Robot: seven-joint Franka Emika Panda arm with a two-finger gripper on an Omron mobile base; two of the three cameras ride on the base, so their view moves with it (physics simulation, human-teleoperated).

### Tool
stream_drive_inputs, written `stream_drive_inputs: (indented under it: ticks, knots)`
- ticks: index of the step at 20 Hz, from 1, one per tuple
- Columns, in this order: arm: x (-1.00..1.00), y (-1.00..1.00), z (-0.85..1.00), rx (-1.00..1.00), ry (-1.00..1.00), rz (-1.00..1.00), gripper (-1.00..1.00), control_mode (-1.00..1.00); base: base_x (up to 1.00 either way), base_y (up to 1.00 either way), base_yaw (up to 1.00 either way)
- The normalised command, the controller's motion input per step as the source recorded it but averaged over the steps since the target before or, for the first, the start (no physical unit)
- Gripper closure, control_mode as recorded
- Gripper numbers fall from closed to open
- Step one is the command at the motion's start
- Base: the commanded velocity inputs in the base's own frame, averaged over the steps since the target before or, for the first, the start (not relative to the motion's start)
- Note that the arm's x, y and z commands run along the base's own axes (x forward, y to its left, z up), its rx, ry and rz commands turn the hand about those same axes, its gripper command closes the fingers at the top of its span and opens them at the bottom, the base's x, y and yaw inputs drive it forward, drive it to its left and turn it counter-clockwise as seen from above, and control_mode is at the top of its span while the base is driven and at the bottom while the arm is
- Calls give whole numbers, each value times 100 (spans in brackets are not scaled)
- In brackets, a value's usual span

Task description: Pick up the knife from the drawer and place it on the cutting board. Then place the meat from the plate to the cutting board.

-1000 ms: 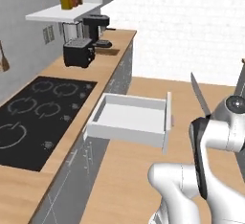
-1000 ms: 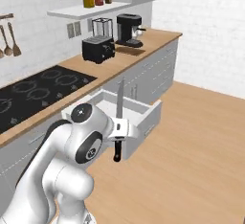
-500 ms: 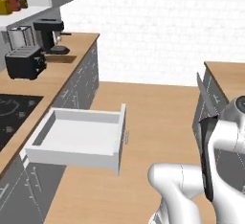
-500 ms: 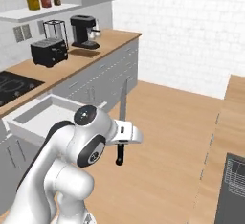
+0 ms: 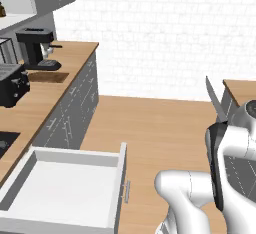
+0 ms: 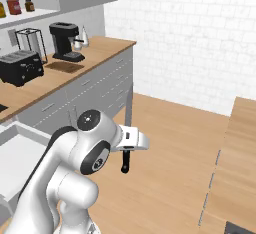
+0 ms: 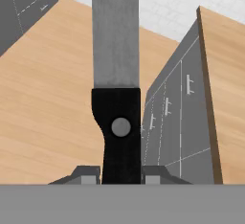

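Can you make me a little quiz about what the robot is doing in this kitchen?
1. True or false: the tool is shut on the knife.
2. Which way does the knife's blade point in the left base view? A) up B) down C) sideways
3. Fill in: the drawer is ____ and looks white and bare inside.

Key:
1. True. The two fingertips press the black handle from both sides.
2. A. The blade rises above the arm.
3. Open. It is pulled out from the grey cabinets, below the counter that carries the toaster and coffee machine.
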Motion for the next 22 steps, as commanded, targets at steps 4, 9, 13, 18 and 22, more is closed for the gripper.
stream_drive_inputs:
  ticks: [4,9,13,18,22]
  knots:
    - [0,0,0,0,0,0,100,100,100,-30,-1]
    - [0,0,0,0,0,0,100,100,100,-10,0]
    - [0,0,0,0,0,0,100,100,100,0,0]
    - [0,0,0,0,0,0,100,100,100,0,19]
    - [0,0,0,0,0,0,100,100,100,5,55]
